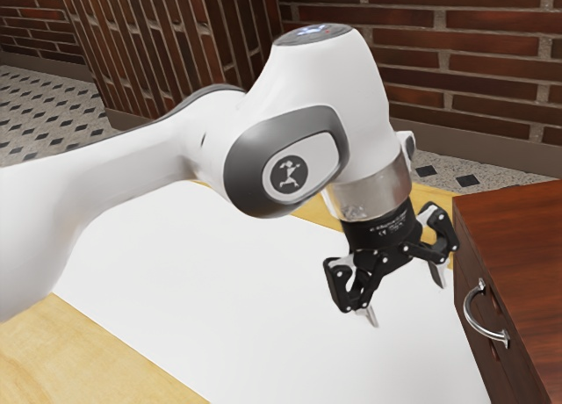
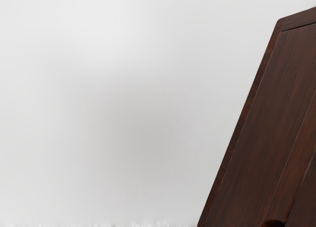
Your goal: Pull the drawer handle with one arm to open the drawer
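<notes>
Brick walls (image 1: 457, 35) and a tiled floor (image 1: 44, 105) are framing a wooden desk (image 1: 79, 360), which is carrying a white mat (image 1: 219, 290). A white arm (image 1: 290, 132) is reaching over the mat. Its black claw (image 1: 406, 299) is hanging just above that sheet with its fingers spread wide, holding nothing. Beyond the claw, on the side away from the arm, a dark wood cabinet (image 1: 518, 237) is standing on the desk. The drawer (image 1: 496, 369) is facing the claw, and its curved metal handle (image 1: 486, 313) is sitting near the farther finger with a clear gap between them. Nothing is touching the handle. In the wrist view, the mat (image 2: 123, 89) is spreading under the hand, and the cabinet (image 2: 271, 138) is showing as a slanted dark panel beside the claw. Whether the drawer is pulled out at all, I cannot tell.
</notes>
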`<state>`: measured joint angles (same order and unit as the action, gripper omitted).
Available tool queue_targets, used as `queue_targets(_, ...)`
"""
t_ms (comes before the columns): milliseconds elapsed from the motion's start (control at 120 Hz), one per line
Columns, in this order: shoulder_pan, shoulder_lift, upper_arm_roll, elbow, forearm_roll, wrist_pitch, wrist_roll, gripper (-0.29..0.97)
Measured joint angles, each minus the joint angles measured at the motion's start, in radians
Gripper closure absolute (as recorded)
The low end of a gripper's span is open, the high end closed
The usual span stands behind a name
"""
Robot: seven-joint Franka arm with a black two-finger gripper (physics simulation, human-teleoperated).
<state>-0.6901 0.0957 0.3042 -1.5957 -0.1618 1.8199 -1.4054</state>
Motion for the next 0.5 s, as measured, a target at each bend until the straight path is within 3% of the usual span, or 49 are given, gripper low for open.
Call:
queue_targets(158, -0.059, 0.003, -0.002, -0.009, 0.000, 0.040, 0.003, 0.00)
queue_targets(500, -0.083, -0.005, 0.004, -0.029, -0.001, 0.072, 0.011, 0.00)
